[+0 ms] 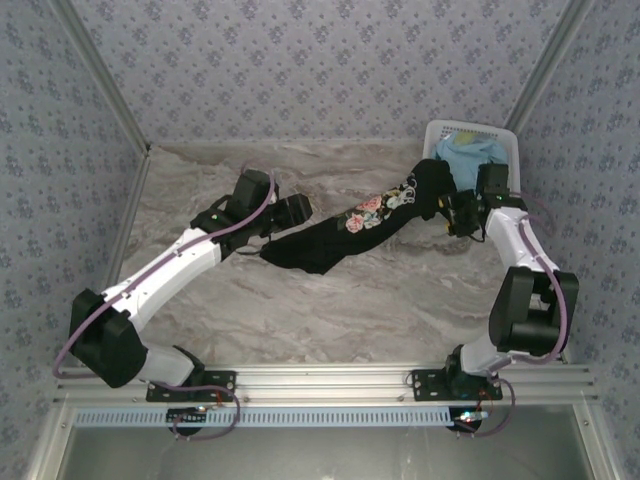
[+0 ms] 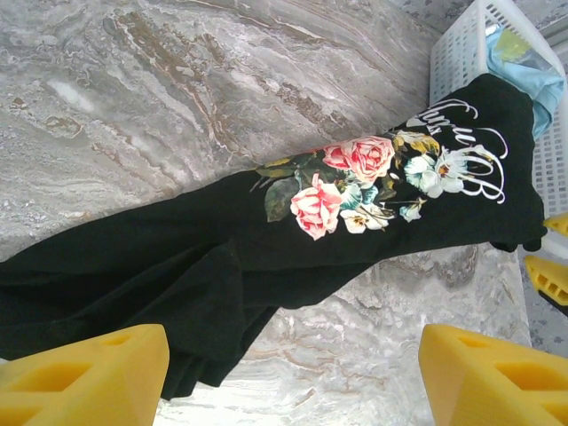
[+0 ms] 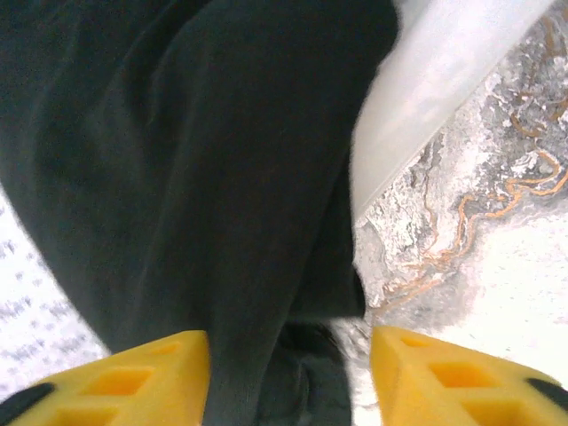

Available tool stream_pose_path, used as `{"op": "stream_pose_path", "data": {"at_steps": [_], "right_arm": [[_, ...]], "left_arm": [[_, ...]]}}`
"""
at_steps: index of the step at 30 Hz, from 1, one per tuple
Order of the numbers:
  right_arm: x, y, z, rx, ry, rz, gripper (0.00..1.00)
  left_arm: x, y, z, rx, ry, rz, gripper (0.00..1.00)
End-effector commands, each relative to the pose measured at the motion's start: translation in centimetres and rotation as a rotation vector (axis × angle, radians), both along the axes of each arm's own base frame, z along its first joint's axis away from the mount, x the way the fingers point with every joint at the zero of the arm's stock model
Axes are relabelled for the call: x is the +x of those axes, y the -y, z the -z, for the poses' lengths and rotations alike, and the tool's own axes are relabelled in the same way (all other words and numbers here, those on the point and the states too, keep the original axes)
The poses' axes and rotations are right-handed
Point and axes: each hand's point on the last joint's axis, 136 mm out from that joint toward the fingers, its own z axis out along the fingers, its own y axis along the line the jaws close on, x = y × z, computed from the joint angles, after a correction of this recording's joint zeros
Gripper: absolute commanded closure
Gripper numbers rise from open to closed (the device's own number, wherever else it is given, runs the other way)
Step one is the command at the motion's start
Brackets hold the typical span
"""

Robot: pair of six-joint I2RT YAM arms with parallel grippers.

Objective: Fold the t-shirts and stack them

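Note:
The black t-shirt (image 1: pixel 372 222) with the rose print is stretched in a long band from the basket rim down to the table's middle. In the left wrist view the black t-shirt (image 2: pixel 222 248) lies on the marble with its roses facing up. My left gripper (image 1: pixel 293 212) hovers at its lower left end; the left gripper (image 2: pixel 293 355) is open, with a fold of black hem near one finger. My right gripper (image 1: pixel 452 215) is beside the basket; the right gripper (image 3: pixel 288 351) is open, with black t-shirt (image 3: pixel 204 160) fabric hanging between its fingers. A light blue t-shirt (image 1: pixel 468 152) sits in the basket.
The white lattice basket (image 1: pixel 508 140) stands at the back right corner against the patterned wall; its side (image 2: pixel 461 53) reaches the shirt's far end. Marble tabletop (image 1: pixel 330 310) lies bare in front of the shirt. Metal frame rails run along both sides.

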Motion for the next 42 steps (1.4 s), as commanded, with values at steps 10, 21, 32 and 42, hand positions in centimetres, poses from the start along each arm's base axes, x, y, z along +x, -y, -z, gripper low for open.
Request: {"op": "stream_pose_path", "data": {"at_steps": [10,21,32,42], "right_arm": [[2.3,0.9,-2.1,0.002,0.076,0.081,1.00],[3.0,0.6,-9.2,-0.099,0.219,0.033,1.00],[3.1,-17.5,-25.1,-0.507,0.903,-0.758,1.00],[-9.3,-42.6,-8.3,-0.180,0.685,-1.618,1.00]], "left_arm": [[-0.7,0.1,-1.3,-0.007,0.030,0.037,0.26],[-0.4,0.4,-1.0,-0.009,0.024,0.039,0.26],[-0.2,-6.0,-2.3,0.159,0.040,-0.172,0.26],[-3.1,-16.7,-4.5,0.247,0.063,-0.495,0.25]]}}
